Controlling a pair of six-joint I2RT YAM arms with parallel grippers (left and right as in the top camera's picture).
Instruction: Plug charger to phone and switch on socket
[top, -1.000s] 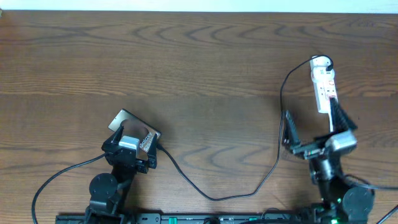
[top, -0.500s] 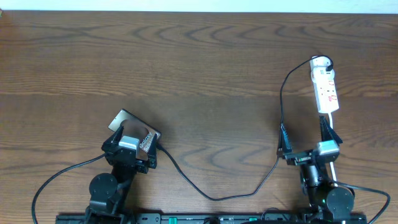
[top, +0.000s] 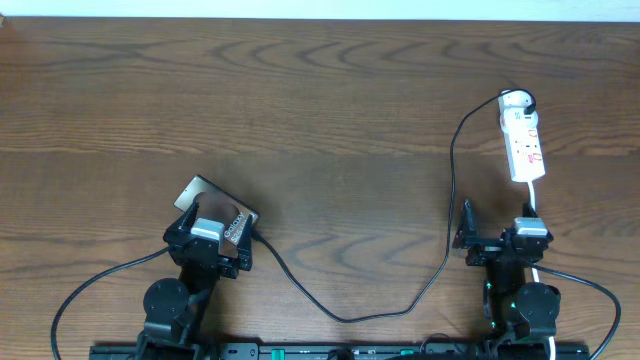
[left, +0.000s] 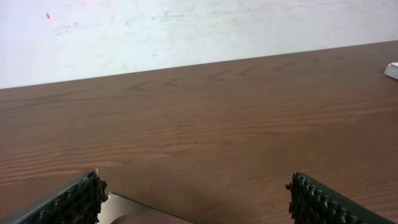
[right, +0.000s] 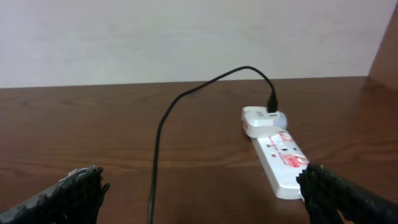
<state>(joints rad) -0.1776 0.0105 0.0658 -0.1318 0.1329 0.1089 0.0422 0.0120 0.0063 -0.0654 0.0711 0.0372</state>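
Charger cable (top: 350, 315) looks thin and floppy, snaking over the surface (top: 300, 100) from the socket (top: 524, 145) far right to the phone (top: 205, 195) near left. I'd pinch its stiff plug end, not the cord. Left fingers (left: 74, 199) and right fingers (right: 68, 193) both gape wide, empty.

Phone (top: 212, 198) near left; socket (top: 524, 140) far right; charger (top: 345, 319) btwn.

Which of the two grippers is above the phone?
The left gripper: it hovers over the phone, while the right gripper stands short of the power strip.
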